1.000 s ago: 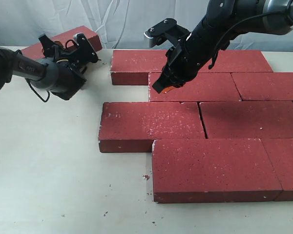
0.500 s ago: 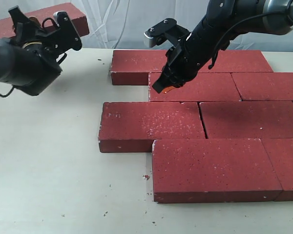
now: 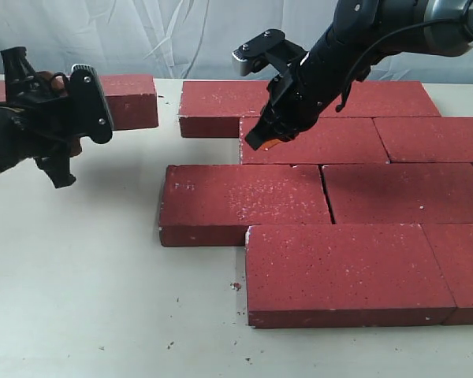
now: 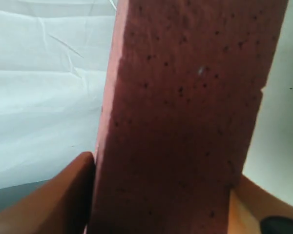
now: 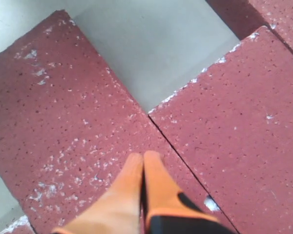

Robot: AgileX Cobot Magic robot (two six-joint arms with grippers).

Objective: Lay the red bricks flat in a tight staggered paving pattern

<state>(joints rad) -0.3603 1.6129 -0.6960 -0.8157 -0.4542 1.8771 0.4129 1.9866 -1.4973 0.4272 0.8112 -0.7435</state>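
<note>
Left gripper [image 3: 54, 88], jaws clamped across one dark red speckled rectangular paving brick [image 3: 130, 98], has raised and levelled it far-left, just beside the laid red bricks [image 3: 323, 205], so placement looks next; right gripper [image 3: 260, 140] pinched shut, empty.

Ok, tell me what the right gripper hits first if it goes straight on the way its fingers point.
The right gripper, fingers shut, would meet the speckled top of the brick under it, just beside the seam with the neighbouring brick. It may be touching already; depth is unclear.
</note>
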